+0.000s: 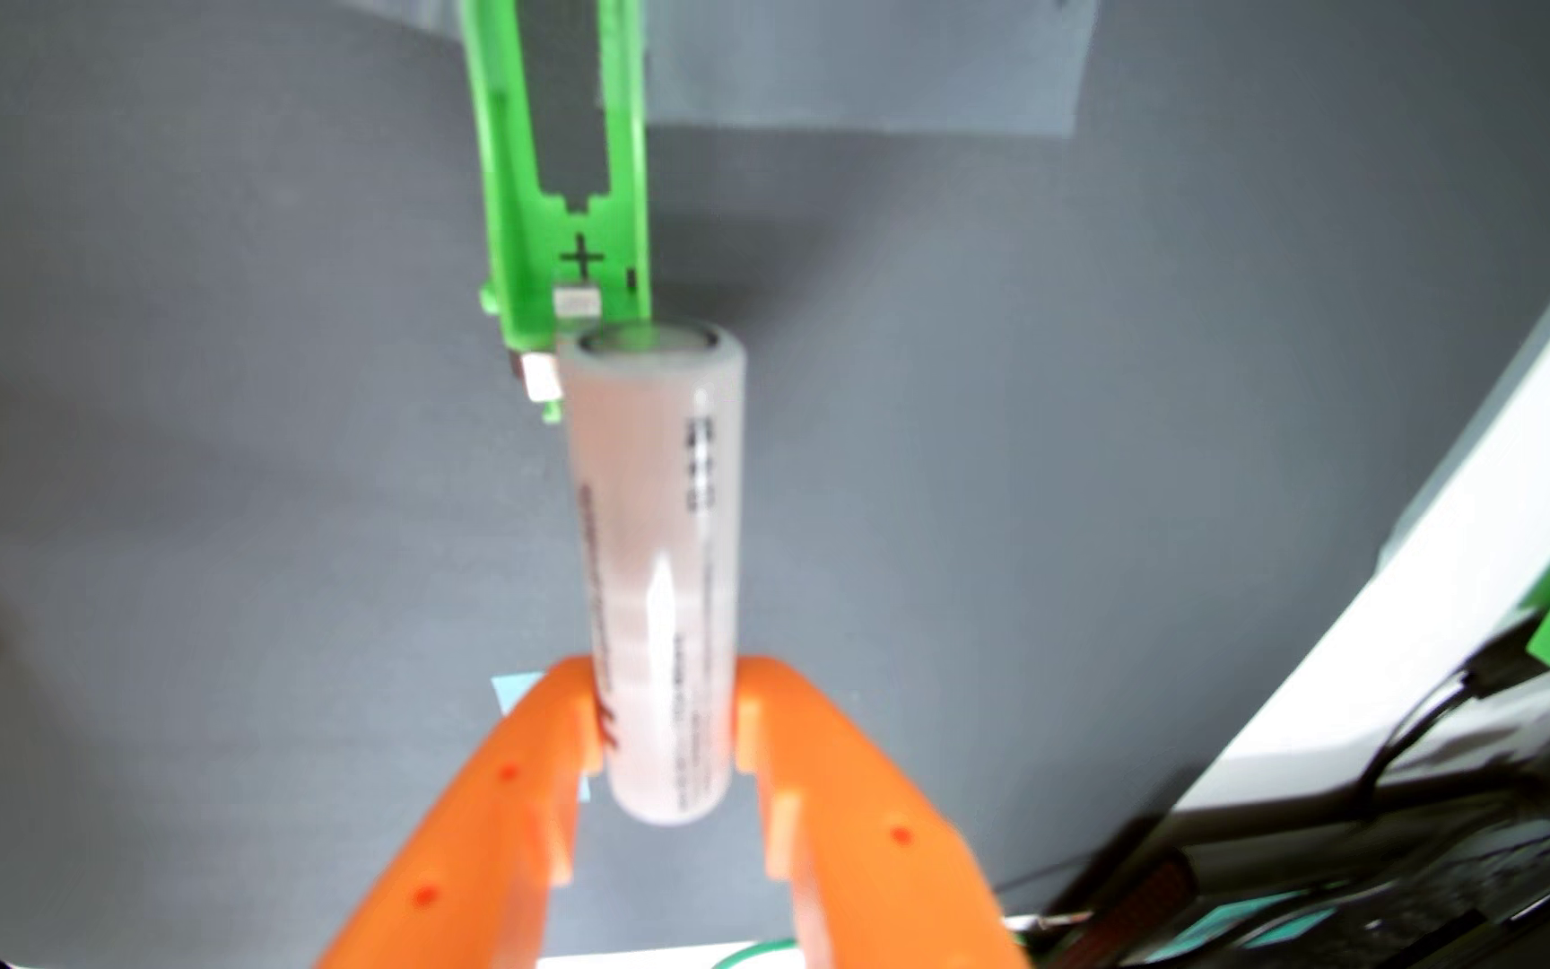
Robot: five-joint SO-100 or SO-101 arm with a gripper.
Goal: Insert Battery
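Wrist view: your orange gripper (669,736) is pinching the lower part of a pale cylindrical battery (655,559), holding it above the grey mat (193,466). The battery's far end is overlapping the plus-marked near end of the green battery holder (566,186), which is reaching toward the mat's far edge.

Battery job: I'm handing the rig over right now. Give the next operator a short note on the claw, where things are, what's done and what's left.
Claw: shut on the battery, orange fingers pinching its lower part.
Battery: a pale cylinder, off the grey mat, its far end overlapping the near end of the green holder in the wrist view.
Holder: lies on the mat, slot empty, a plus mark at the near end.
Done: battery picked up and brought to the holder.
Left: line it up with the slot, seat it, let go. The view is blurred, so check alignment and polarity first.
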